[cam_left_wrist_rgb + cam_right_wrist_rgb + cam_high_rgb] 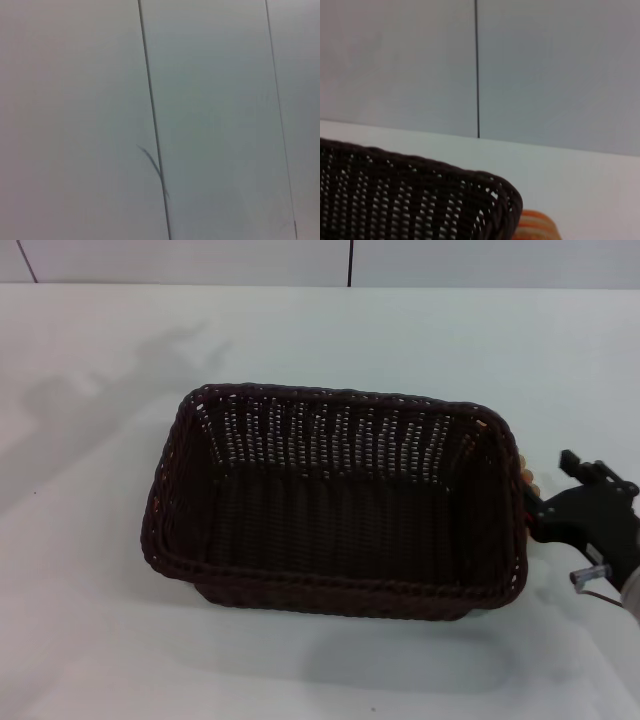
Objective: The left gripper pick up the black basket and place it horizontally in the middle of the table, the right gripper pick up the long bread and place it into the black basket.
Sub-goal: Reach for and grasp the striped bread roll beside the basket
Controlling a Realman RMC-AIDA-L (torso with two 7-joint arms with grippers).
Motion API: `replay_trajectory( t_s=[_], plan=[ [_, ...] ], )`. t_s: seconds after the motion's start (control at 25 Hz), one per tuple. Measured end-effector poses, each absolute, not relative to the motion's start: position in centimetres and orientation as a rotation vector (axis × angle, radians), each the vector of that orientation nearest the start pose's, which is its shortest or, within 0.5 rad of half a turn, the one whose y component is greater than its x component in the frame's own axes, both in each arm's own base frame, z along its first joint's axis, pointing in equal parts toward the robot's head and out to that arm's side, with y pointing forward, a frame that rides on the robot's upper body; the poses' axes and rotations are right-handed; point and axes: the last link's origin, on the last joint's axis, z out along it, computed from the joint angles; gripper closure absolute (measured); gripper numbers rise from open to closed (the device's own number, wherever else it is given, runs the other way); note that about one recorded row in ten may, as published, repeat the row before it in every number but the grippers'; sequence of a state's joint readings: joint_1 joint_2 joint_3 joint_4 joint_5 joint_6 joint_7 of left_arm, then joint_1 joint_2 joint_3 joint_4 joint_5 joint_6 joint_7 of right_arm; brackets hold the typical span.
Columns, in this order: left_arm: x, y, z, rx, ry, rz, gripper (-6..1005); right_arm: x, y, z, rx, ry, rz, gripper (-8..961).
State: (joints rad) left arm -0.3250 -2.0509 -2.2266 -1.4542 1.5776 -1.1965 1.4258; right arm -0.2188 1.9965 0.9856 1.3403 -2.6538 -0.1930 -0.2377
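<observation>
The black basket [335, 510] stands open side up in the middle of the white table [90, 620], long side across my view, and it looks empty. My right gripper [540, 508] is at the basket's right end, just outside the rim. A bit of the long bread [526, 474], tan with orange stripes, shows between the rim and the gripper. In the right wrist view the bread [536, 227] lies close behind the basket's corner [492, 197]. The left gripper is out of view; the left wrist view shows only wall panels.
A pale panelled wall [350, 260] with dark seams runs behind the table's far edge. White tabletop lies to the left of the basket and in front of it.
</observation>
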Motion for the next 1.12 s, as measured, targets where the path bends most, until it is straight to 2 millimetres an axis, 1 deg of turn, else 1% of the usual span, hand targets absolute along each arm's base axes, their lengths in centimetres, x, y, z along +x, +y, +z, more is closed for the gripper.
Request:
replay_trajectory(
  t_s=[0.28,0.6,0.8,1.12],
  plan=[
    [-17.4,35.9,15.8,-2.158,-0.246,-0.809,540,27.2,24.8,-6.2,-1.953,0.77,0.364,338],
    [-17.3,35.8,15.8,-2.163,-0.244,-0.825,540,28.0,25.0,-6.9,-1.964,0.792,0.331,362],
    [-17.3,35.7,15.8,-2.164,-0.243,-0.828,540,28.2,25.2,-7.5,-1.973,0.798,0.322,377],
    [-17.3,35.7,16.2,-2.153,-0.238,-0.843,540,28.1,25.4,-7.6,-1.974,0.8,0.323,401]
  ],
)
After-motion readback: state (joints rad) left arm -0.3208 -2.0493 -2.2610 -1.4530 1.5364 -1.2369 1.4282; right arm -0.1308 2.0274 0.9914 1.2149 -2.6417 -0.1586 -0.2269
